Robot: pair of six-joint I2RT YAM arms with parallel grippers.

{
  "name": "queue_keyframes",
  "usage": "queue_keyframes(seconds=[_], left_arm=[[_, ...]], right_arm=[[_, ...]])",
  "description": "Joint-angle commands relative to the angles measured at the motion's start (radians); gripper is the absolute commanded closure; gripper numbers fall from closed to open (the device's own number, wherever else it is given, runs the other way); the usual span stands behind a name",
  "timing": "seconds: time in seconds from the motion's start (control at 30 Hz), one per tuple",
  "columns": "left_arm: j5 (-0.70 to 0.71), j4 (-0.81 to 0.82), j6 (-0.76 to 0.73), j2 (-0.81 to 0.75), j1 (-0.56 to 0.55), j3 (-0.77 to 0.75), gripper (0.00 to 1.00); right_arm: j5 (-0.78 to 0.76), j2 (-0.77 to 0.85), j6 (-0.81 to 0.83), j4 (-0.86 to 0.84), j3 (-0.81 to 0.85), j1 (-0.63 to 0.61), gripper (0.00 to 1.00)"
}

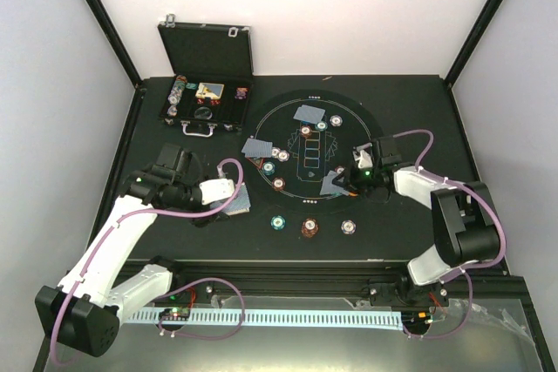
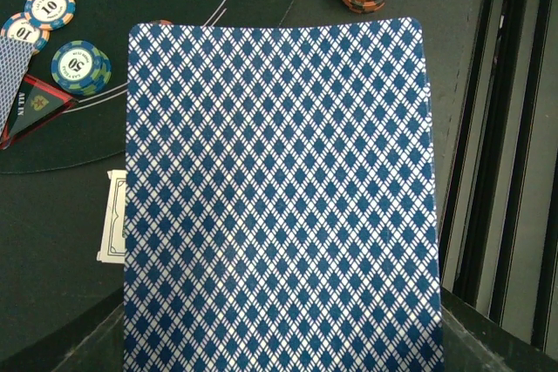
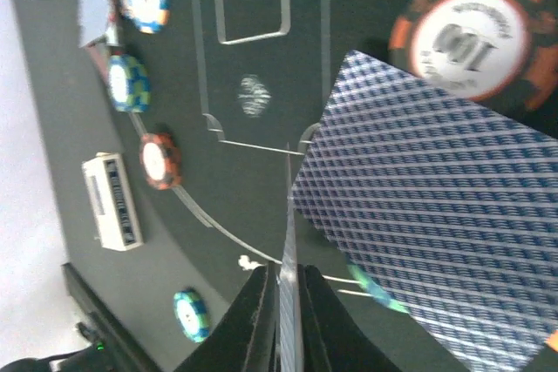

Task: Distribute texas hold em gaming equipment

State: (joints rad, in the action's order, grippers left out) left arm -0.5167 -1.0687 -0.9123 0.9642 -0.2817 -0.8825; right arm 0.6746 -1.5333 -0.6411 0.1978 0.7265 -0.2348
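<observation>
My left gripper (image 1: 228, 198) holds a stack of blue-backed cards (image 1: 241, 205) low over the table, left of the round mat. In the left wrist view the top card (image 2: 279, 198) fills the middle of the frame and hides part of the fingers. My right gripper (image 1: 347, 179) is shut on a single blue-backed card seen edge-on (image 3: 287, 241), at the mat's right side. Another blue-backed card (image 3: 436, 233) lies flat beside it, partly over a teal chip (image 3: 370, 289). An orange 100 chip (image 3: 475, 28) sits just beyond.
The round mat (image 1: 261, 128) carries card pairs (image 1: 307, 112) (image 1: 255, 147) and several chips. Teal (image 1: 278, 221), red-brown (image 1: 309, 228) and white (image 1: 349, 227) chips lie near its front. A red triangle marker (image 2: 30, 106) shows in the left wrist view. The open black case (image 1: 207, 67) stands back left.
</observation>
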Motion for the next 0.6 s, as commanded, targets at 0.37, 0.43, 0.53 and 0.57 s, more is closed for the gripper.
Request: queue_keyframes(seconds=[0.37, 0.43, 0.53, 0.57], left_arm=[[0.002, -0.023, 0.005, -0.016, -0.004, -0.043, 0.98], [0.002, -0.019, 0.008, -0.016, -0.004, -0.042, 0.99], [-0.006, -0.016, 0.009, -0.015, -0.004, -0.041, 0.98], [-0.007, -0.017, 0.009, -0.016, -0.003, -0.041, 0.98]], right_arm=[[-0.407, 0.058, 0.144, 0.259, 0.061, 0.006, 0.79], [-0.444, 0.080, 0.142, 0.293, 0.074, 0.006, 0.79], [-0.441, 0.137, 0.123, 0.310, 0.084, 0.004, 0.75], [-0.429, 0.157, 0.108, 0.310, 0.088, -0.008, 0.72]])
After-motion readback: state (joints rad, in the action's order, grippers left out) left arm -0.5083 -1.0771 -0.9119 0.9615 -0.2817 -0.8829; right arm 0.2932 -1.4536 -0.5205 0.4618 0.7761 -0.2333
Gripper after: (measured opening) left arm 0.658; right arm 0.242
